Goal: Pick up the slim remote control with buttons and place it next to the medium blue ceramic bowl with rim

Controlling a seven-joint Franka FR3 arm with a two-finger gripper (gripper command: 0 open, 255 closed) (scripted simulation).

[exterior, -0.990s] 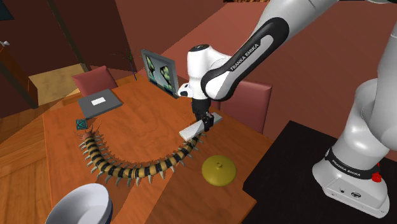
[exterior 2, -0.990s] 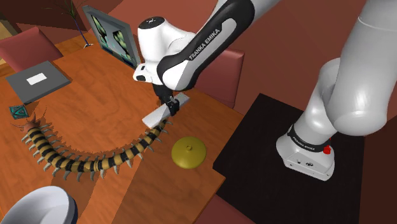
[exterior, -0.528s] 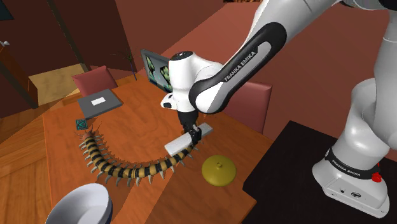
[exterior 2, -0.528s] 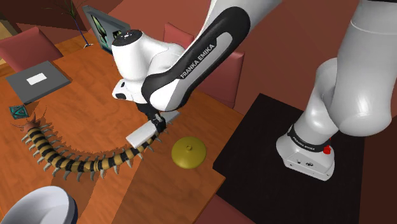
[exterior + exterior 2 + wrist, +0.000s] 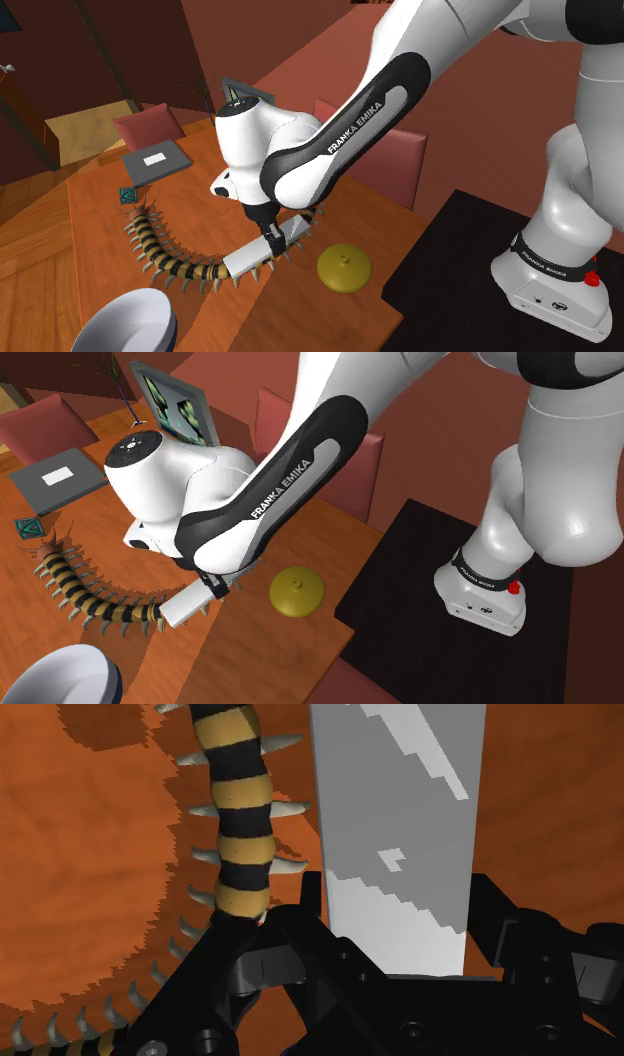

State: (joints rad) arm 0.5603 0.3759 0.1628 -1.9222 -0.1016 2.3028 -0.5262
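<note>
Gripper (image 5: 272, 243) is clamped narrow on the remote control (image 5: 240, 261), a flat pale grey slab with lighter patches. In the wrist view both fingers (image 5: 310, 899) press its long edges and the remote (image 5: 400, 824) runs straight out from the gripper. In the shoulder view the remote sticks out toward 8 o'clock from the gripper, over the tail end of the yellow-and-black striped toy centipede (image 5: 185, 268), which curves across the wooden table (image 5: 100, 230). The bowl (image 5: 125, 320), pale inside with a dark blue outer wall, sits at 7 o'clock from the gripper at the table's near corner, well apart from the remote. Yellow-green domed lid (image 5: 344, 267) lies at 4 o'clock from the gripper, near it. Dark grey book with white label (image 5: 155, 162) is at 10 o'clock, and a small teal box (image 5: 128, 195) is just beside the centipede's head. A picture frame (image 5: 240, 95) at 12 o'clock is mostly hidden behind the arm. In the second exterior view the remote (image 5: 180, 608) hangs from the gripper (image 5: 210, 588), with the bowl (image 5: 60, 674) at 7 o'clock.
</note>
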